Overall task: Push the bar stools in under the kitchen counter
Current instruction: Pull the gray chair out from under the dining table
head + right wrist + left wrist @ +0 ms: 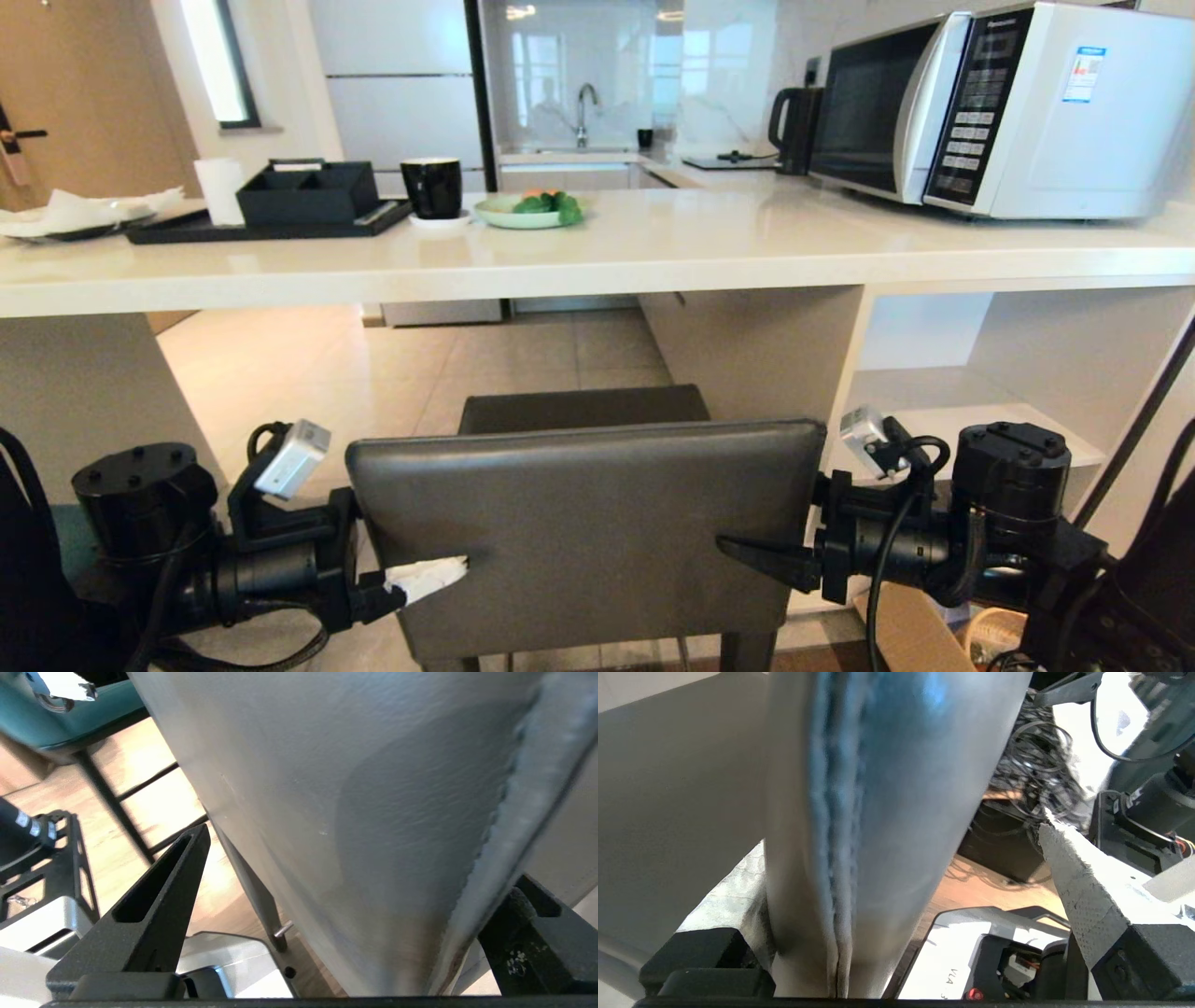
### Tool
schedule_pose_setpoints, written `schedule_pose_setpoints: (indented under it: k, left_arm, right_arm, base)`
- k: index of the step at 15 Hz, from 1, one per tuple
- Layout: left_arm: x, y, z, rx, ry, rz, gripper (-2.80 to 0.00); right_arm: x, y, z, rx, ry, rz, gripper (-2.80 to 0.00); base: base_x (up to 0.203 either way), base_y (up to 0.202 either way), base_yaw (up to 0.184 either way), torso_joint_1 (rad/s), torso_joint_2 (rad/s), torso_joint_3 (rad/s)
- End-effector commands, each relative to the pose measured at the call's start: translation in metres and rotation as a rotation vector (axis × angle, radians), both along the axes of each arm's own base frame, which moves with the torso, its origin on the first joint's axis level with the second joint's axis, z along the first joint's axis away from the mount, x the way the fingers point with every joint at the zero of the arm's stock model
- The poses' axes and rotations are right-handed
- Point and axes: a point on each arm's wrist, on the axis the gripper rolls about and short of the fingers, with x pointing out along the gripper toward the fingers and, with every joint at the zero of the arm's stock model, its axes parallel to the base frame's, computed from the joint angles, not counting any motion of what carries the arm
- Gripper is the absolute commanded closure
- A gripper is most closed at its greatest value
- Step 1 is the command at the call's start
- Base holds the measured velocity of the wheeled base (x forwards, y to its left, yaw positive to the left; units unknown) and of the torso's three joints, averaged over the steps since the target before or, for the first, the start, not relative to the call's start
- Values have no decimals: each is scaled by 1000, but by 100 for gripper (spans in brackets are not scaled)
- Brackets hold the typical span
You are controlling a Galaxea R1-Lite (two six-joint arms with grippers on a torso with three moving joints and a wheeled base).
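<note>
While its seat nears the counter (597, 257), grey stool (583, 532) shows square back.

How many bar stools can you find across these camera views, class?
2. The grey stool stands before the kitchen counter, its back between the open left gripper and right gripper. A teal stool shows only partly in the right wrist view. Others may be hidden.

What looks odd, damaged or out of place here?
The left gripper has both fingers wrapped in frayed white tape, while the right gripper shows bare black fingers. Both straddle the side edges of the grey stool's backrest with fingers open. On the counter, crumpled white paper lies on a tray at the far left.
</note>
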Motion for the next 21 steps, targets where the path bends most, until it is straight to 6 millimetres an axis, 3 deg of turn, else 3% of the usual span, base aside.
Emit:
schedule_pose_setpoints:
  k: [1, 21]
  left_arm:
    - [-3, 0, 3, -3, -14, -5, -280]
    - [-9, 0, 1, 3, 0, 1, -280]
  right_arm:
    - [-2, 0, 4, 7, -15, 6, -280]
    - [-13, -1, 2, 6, -16, 15, -280]
  base:
    - [-195, 0, -3, 6, 14, 6]
    - [-193, 0, -2, 2, 1, 4]
